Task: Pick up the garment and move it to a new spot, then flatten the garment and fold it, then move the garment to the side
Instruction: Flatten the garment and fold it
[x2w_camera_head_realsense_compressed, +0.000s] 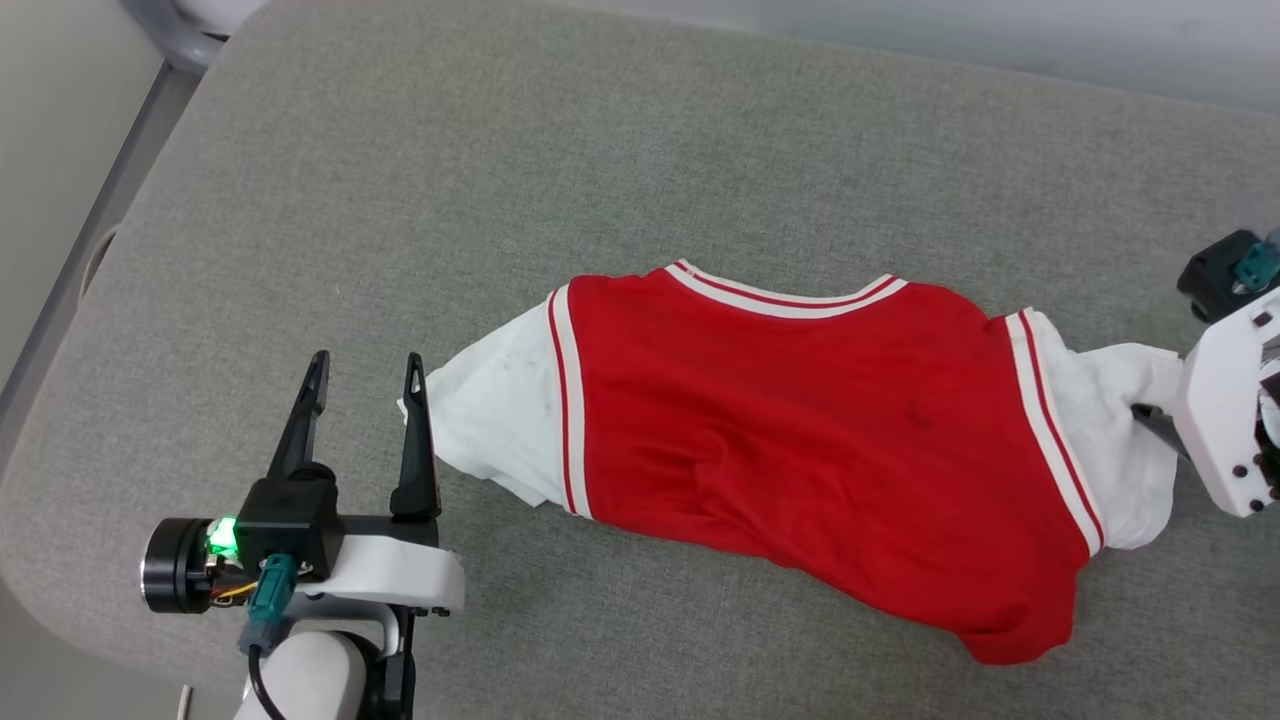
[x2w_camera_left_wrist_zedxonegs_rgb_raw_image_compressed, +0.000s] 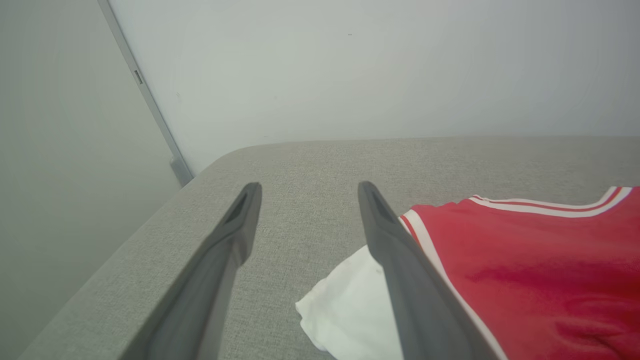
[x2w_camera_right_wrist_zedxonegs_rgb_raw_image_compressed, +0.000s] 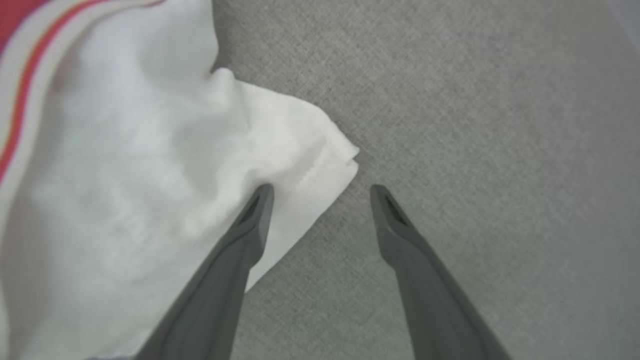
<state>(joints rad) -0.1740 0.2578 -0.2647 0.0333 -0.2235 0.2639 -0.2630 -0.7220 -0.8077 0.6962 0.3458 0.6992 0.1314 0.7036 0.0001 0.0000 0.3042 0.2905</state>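
Looking down on the red shirt (x2w_camera_head_realsense_compressed: 800, 420), lying crosswise on the grey cushion (x2w_camera_head_realsense_compressed: 400, 180), closer to the near edge than the far one. Showing its plain red side, striped neckline pointing at the far edge, a white sleeve trailing out at each end. Over by the near left corner, seeing the left pincer (x2w_camera_head_realsense_compressed: 367, 362) hovering spread wide, gripping nothing, inner finger sitting right at the tip of the left sleeve (x2w_camera_head_realsense_compressed: 490, 420). Touching or not, hard to tell. At the other end, catching the right pincer (x2w_camera_right_wrist_zedxonegs_rgb_raw_image_compressed: 322, 189) gaping wide too, clamping nothing: one finger (x2w_camera_right_wrist_zedxonegs_rgb_raw_image_compressed: 235, 260) lying against the crumpled right sleeve (x2w_camera_right_wrist_zedxonegs_rgb_raw_image_compressed: 125, 175), the other over bare cushion, the sleeve's hemmed corner poking in between them.
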